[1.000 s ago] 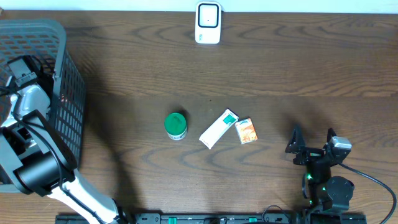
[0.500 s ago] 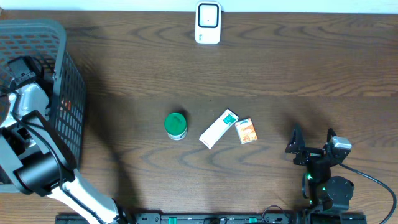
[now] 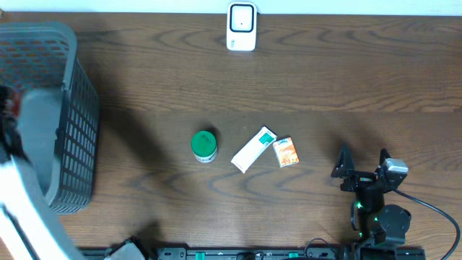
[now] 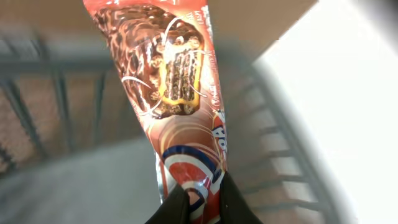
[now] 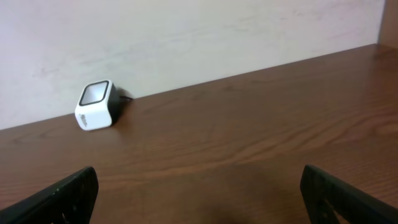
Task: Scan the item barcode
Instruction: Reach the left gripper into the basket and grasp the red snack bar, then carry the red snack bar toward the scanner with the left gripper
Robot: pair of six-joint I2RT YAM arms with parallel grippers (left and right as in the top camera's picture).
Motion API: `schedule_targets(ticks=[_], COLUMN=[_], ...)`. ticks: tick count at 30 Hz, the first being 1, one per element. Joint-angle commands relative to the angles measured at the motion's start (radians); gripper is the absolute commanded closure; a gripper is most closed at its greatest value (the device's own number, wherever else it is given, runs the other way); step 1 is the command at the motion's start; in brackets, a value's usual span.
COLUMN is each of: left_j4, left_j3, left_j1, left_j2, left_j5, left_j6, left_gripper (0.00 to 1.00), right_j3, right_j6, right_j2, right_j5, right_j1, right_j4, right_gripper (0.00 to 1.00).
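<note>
A red-brown chocolate snack wrapper (image 4: 177, 81) fills the left wrist view, and my left gripper (image 4: 202, 200) is shut on its lower end, above the grey basket (image 4: 56, 81). Overhead, the left arm (image 3: 29, 144) is a blur over the basket (image 3: 79, 108) at the table's left edge. The white barcode scanner (image 3: 241, 27) stands at the far middle edge and shows in the right wrist view as the scanner (image 5: 96, 104) by the wall. My right gripper (image 3: 363, 165) rests open at the near right, with nothing between its fingers (image 5: 68, 196).
A green round tub (image 3: 204, 145), a white and green box (image 3: 253, 149) and a small orange box (image 3: 286, 152) lie together mid-table. A pale wall runs behind the scanner.
My left gripper has shut on the snack wrapper in the basket, and the left arm is now moving fast and blurred. The right arm has stayed still.
</note>
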State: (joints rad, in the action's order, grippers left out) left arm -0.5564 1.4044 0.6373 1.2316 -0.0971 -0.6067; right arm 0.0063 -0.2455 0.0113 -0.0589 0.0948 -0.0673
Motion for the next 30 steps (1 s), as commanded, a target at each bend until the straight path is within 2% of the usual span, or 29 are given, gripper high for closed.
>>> schedule_targets(ticks=[1,5,7,9,14,19,24,27,30], left_j4=[-0.025,-0.078,-0.099,-0.103,-0.109,-0.097,-0.098,-0.082,-0.056], left_j3=[0.004,0.004,0.004,0.002,-0.01,-0.01,-0.01,-0.01,-0.01], left_j1=[-0.002,-0.047,-0.138,-0.242,-0.594,-0.906,-1.047,-1.086,-1.117], left_j2=[-0.144,-0.25,-0.259,-0.246,-0.152,0.057,0.298,0.418,0.52], left_j5=[0.143,0.43,0.584,0.642,0.631,0.62,0.65,0.717,0.818], left_j6=[-0.003,-0.072,-0.08,-0.079,-0.035,0.075,0.102,0.103,0.152], left_gripper=[0.93,0.93,0.93,0.93,0.93,0.93,0.93,0.93,0.93], right_j3=[-0.001,-0.001,-0.001,-0.001,-0.001,-0.001,-0.001,-0.001,-0.001], right_j6=[-0.001,-0.001,-0.001,-0.001,-0.001,-0.001,-0.001,-0.001,-0.001], right_j2=[-0.005,-0.005,-0.005,-0.005,-0.005,-0.005,-0.005,-0.005,-0.005], right_j5=[0.002,0.002,0.002,0.002,0.002,0.002,0.002,0.002,0.002], right_j1=[-0.007,-0.007,-0.007,-0.007,-0.007,-0.007,-0.007,-0.007,-0.007], right_j4=[-0.004,-0.004,-0.004,-0.004,-0.004,-0.004,-0.004,-0.004,-0.004], right_gripper=[0.01,0.01,0.01,0.01,0.01,0.01,0.01,0.01,0.01])
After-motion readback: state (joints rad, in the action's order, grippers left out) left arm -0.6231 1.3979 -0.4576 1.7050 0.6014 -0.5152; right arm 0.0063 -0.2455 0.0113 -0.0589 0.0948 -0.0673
